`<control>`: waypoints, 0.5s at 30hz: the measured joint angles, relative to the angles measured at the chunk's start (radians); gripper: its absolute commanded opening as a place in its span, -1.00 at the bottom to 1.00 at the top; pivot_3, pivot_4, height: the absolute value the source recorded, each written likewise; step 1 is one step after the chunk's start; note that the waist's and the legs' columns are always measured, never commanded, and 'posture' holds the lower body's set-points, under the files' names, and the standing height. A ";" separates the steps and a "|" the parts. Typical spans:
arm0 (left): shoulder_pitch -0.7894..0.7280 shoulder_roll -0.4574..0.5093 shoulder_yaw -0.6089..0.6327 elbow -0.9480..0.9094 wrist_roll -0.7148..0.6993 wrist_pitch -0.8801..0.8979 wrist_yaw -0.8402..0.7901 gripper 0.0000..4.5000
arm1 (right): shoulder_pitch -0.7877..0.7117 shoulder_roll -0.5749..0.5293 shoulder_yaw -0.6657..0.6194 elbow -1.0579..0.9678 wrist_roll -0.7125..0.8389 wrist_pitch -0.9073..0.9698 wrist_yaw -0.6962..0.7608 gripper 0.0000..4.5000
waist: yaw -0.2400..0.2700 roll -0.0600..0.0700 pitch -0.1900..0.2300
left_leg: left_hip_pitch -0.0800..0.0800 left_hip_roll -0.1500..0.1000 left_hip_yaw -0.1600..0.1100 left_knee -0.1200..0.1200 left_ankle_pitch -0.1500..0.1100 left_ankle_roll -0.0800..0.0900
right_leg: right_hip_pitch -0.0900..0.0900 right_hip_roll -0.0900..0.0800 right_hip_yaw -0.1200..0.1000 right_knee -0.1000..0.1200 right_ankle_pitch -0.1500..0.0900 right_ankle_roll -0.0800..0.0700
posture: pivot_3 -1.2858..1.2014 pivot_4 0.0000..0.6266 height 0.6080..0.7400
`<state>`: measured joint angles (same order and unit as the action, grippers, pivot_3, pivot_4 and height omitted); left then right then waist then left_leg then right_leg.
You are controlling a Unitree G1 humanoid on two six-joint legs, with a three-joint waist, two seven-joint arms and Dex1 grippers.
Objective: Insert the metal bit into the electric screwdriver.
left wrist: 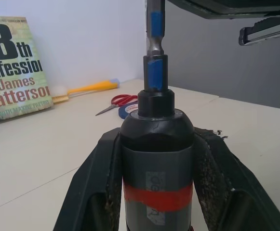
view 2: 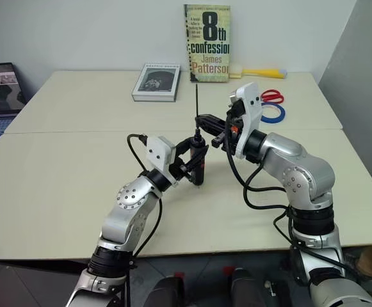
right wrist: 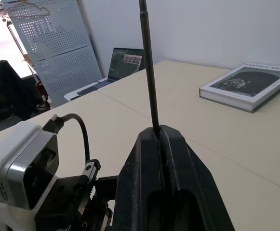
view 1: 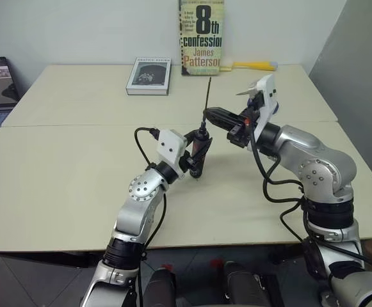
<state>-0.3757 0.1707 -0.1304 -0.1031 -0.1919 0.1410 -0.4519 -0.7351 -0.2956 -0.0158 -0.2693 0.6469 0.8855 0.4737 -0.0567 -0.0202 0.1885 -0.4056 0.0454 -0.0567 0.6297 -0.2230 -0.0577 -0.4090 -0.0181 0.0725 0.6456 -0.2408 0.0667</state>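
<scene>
Two sets of jaws are clenched as I work: left gripper [view 2: 195, 163] holds the electric screwdriver [view 2: 198, 160] upright above the counter [view 2: 57, 173], right gripper [view 1: 214, 116] pinches the metal bit [view 2: 196, 105] in its chuck, where tilting could jam it.

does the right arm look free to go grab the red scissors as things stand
Probably not yet. The right gripper is shut on the metal bit, whose lower end sits in the electric screwdriver held by the left gripper. The red scissors lie unobstructed beyond it.

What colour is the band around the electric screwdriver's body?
Red, on the electric screwdriver held in the left gripper; the left wrist view shows it best.
</scene>
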 measured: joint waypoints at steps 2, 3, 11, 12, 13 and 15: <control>0.000 0.000 0.000 -0.001 0.000 0.001 0.000 -0.27 | 0.002 0.002 0.005 0.000 0.001 0.006 -0.001 -0.67 | 0.000 0.000 0.000 | 0.000 0.000 0.000 0.000 0.000 0.000 | 0.000 0.000 0.000 0.000 0.000 0.000 | 0.03 -0.52 1.00; 0.000 0.000 0.000 -0.001 0.000 0.001 0.000 -0.27 | 0.003 0.002 0.008 0.000 0.001 0.011 -0.001 -0.59 | 0.000 0.000 0.000 | 0.000 0.000 0.000 0.000 0.000 0.000 | 0.000 0.000 0.000 0.000 0.000 0.000 | 0.03 -0.52 1.00; -0.001 0.000 -0.001 -0.001 0.000 0.001 0.000 -0.27 | 0.003 0.003 0.012 -0.001 0.010 0.024 0.003 0.18 | 0.000 0.000 0.000 | 0.000 0.000 0.000 0.000 0.000 0.000 | 0.000 0.000 0.000 0.000 0.000 0.000 | 0.03 -0.52 1.00; -0.001 0.000 -0.001 -0.001 0.000 0.001 0.000 -0.27 | 0.003 0.003 0.011 -0.001 0.014 0.025 0.004 0.31 | 0.000 0.000 0.000 | 0.000 0.000 0.000 0.000 0.000 0.000 | 0.000 0.000 0.000 0.000 0.000 0.000 | 0.03 -0.52 1.00; -0.001 0.000 -0.001 -0.001 0.000 0.001 0.000 -0.27 | 0.003 0.001 0.011 -0.003 0.014 0.024 0.005 0.39 | 0.000 0.000 0.000 | 0.000 0.000 0.000 0.000 0.000 0.000 | 0.000 0.000 0.000 0.000 0.000 0.000 | 0.03 -0.52 1.00; -0.001 0.000 -0.001 0.000 0.000 0.001 0.000 -0.27 | 0.003 -0.004 0.009 -0.005 0.013 0.022 0.006 0.39 | 0.000 0.000 0.000 | 0.000 0.000 0.000 0.000 0.000 0.000 | 0.000 0.000 0.000 0.000 0.000 0.000 | 0.03 -0.52 1.00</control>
<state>-0.3771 0.1706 -0.1314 -0.1035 -0.1918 0.1415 -0.4517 -0.7323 -0.2996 -0.0073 -0.2744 0.6604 0.9072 0.4794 -0.0568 -0.0202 0.1885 -0.4058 0.0454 -0.0566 0.6295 -0.2230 -0.0577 -0.4092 -0.0181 0.0725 0.6454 -0.2409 0.0666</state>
